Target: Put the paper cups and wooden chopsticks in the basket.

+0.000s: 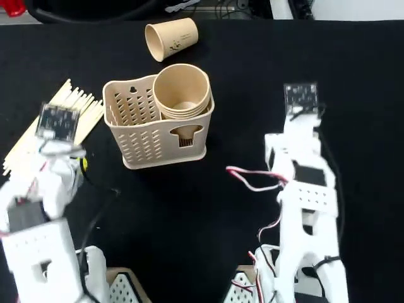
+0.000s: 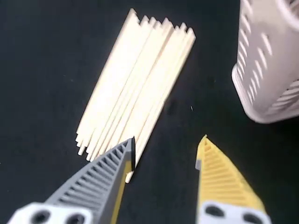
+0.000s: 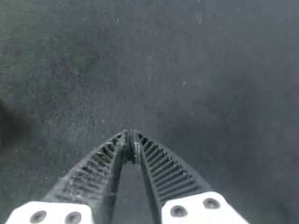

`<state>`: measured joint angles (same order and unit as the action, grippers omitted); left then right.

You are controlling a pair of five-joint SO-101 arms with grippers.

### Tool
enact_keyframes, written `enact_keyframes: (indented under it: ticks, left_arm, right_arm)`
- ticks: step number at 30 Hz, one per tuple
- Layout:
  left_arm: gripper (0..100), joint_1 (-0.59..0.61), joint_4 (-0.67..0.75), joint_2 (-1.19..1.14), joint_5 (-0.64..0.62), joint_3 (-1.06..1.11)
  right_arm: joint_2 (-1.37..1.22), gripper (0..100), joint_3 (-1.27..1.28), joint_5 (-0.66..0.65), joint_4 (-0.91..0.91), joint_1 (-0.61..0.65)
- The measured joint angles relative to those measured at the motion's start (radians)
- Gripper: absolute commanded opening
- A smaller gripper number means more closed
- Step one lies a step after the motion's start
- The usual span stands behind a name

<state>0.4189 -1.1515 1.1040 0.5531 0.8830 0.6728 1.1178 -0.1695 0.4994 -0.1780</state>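
On the black worktop, wooden chopsticks lie bundled near the left edge, the left pincer over their ends, jaws apart, seemingly poised to grab. The central basket holds stacked cups; a loose cup lies by the far edge; the right pincer is pressed together, empty

A robotics lab bench: a black-clothed desk carries two white plastic robot arms with loose red-and-white wires. Dark cables lie along the upper edge.
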Motion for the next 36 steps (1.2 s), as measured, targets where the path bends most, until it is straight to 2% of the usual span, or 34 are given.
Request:
enact_keyframes:
  ticks: [7,22,27,36]
  left_arm:
    - [23,0.000,0.000,-0.362,0.034,-0.230]
    - [23,0.000,0.000,-1.178,0.035,-0.770]
    - [23,0.000,-0.060,-1.396,0.035,-0.951]
    - [23,0.011,-0.075,-1.718,0.161,-1.166]
  right_arm:
    - [0.002,1.2,0.130,0.038,-0.141,0.000]
    - [0.002,1.2,0.140,0.038,-0.150,0.000]
    - [0.002,1.2,0.140,0.038,-0.150,0.000]
    - [0.002,1.2,0.140,0.038,-0.150,0.000]
